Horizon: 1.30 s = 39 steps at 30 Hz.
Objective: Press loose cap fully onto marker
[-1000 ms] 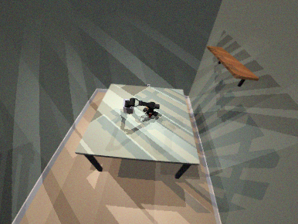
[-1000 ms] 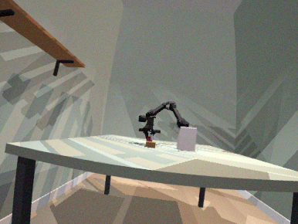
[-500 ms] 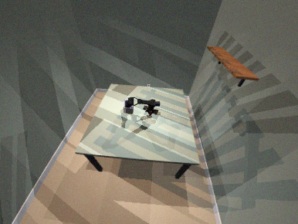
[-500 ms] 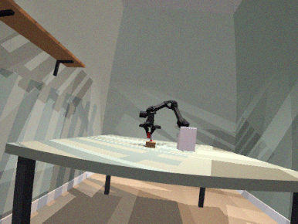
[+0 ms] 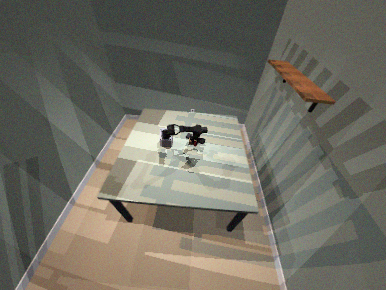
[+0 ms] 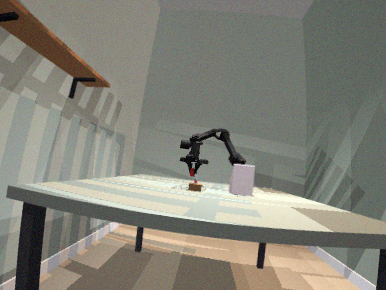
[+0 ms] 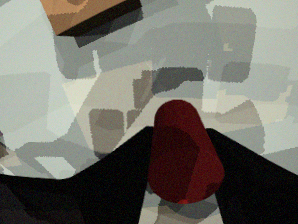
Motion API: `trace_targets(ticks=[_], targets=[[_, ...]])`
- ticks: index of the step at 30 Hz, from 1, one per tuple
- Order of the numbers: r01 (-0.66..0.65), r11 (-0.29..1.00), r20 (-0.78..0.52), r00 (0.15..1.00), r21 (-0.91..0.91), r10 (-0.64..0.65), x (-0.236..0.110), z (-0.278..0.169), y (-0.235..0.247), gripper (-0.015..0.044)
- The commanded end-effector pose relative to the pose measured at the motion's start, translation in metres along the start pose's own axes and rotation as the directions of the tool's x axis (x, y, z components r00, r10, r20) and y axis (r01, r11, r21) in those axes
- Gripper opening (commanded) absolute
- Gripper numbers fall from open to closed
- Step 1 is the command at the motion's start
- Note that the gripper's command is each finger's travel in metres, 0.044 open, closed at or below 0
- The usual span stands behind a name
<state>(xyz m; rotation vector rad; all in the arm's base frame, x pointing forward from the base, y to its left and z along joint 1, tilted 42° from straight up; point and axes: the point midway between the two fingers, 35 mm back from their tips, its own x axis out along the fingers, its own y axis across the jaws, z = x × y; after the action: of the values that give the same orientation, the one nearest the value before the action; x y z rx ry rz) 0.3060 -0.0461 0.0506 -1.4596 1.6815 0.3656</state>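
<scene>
The red cap (image 5: 195, 143) (image 6: 192, 172) (image 7: 180, 155) is between the fingers of my gripper (image 6: 192, 169) (image 7: 178, 134), which is shut on it and holds it above the table. The brown holder block (image 6: 195, 187) (image 7: 87, 14) stands on the table, just below the gripper in the exterior view and at the top left of the wrist view. The marker (image 6: 195, 181) shows small above the block in the exterior view, a little below the cap. The wrist view shows no marker. The cap and marker look too small in the exterior view to judge the sideways offset.
The pale box-shaped pedestal (image 6: 242, 180) stands at the arm's base, to the right of the block in the exterior view. The table (image 5: 135, 187) (image 6: 150, 210) carries patchy light and shadow. A wooden shelf (image 5: 300, 81) (image 6: 55, 47) is on the wall, away from the arm.
</scene>
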Motion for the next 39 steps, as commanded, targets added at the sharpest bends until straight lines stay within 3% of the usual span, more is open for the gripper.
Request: trace_targets(ticks=[1, 39], targets=[[-0.004, 1.0, 0.009, 1.0, -0.009, 0.004, -0.005, 0.016, 0.007, 0.0], [-0.01, 1.0, -0.009, 1.0, 0.003, 0.01, -0.051, 0.104, 0.076, 0.0]])
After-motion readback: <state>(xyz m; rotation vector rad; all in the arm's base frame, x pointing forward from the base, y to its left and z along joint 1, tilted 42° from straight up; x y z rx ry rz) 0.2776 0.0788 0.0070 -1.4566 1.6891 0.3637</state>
